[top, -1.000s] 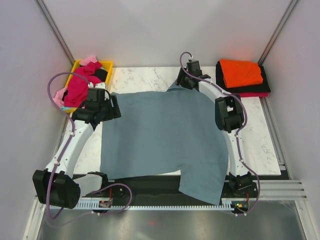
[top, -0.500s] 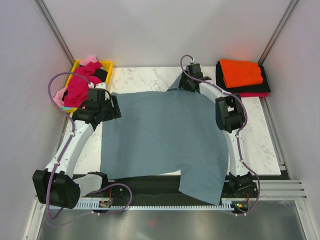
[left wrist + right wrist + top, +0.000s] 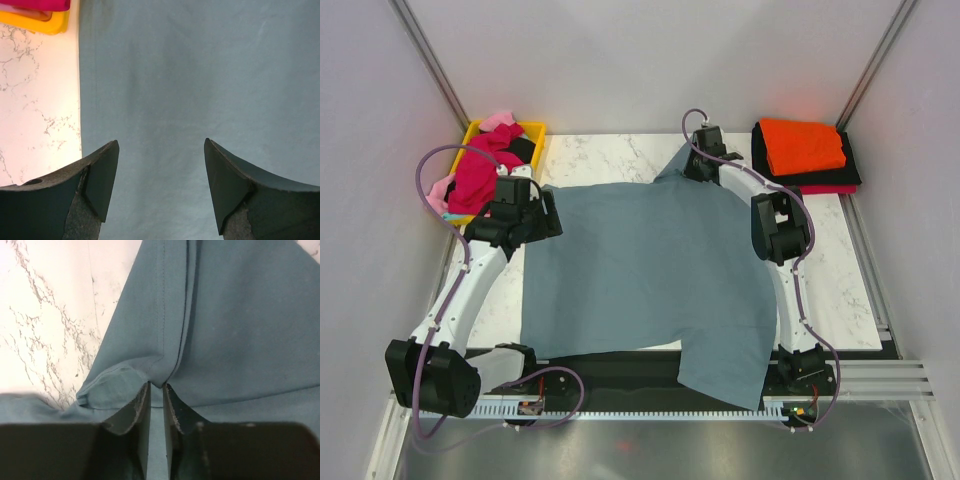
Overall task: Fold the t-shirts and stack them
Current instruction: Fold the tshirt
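Pinching only a thin ridge of the slate blue-grey t-shirt at its far corner, the right gripper may lose it when pulled. Left gripper hangs spread above the left edge. Shirt lies flat on the table, near hem overhanging.

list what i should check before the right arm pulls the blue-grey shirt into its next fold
1. Right fingers closed on the blue-grey shirt: ok, a ridge of cloth is pinched between them.
2. Left fingers gripping: not ok, wide open above the shirt near its left edge, nothing between them.
3. Shirt lying flat on the table: not ok, its near right corner hangs over the front edge.
4. Folded stack apart from the shirt: ok.
5. How many layers the right fingers hold: cannot tell.
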Available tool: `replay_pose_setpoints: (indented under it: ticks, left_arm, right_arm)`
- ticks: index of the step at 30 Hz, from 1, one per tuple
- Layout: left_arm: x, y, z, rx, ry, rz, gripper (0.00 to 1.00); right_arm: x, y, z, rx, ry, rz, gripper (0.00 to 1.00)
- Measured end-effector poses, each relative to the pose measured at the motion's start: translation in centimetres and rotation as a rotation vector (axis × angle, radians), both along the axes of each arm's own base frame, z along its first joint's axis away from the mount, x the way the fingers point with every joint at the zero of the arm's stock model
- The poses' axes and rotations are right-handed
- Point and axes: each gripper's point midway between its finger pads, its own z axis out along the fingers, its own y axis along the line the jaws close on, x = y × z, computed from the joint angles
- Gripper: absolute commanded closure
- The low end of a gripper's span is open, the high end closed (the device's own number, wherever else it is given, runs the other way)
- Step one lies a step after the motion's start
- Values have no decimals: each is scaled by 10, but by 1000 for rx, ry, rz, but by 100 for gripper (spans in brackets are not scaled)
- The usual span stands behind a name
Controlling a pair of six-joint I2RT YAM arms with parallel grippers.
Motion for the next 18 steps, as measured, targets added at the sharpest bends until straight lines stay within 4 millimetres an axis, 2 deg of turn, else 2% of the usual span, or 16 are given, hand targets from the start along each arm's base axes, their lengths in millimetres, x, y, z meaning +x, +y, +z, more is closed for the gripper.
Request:
replay_pose_setpoints:
  ticks: [1,4,9,14,18]
  left_arm:
    - [0,0,0,0,0,0,24]
    - [0,0,0,-1,0,-1,24]
    - [0,-1,0,-2,0,-2,24]
    - [0,-1,0,-5,0,-5,24]
    - [0,-1,0,-5,0,-5,24]
  right_arm:
    - [0,0,1,2,-1,0,89]
    - [3,1,4,5,-10,3,100]
    - [16,7,15,24,-46,10,100]
    - [39,18,22,53,-96,20,100]
    - [61,34,29,111,-166,47,100]
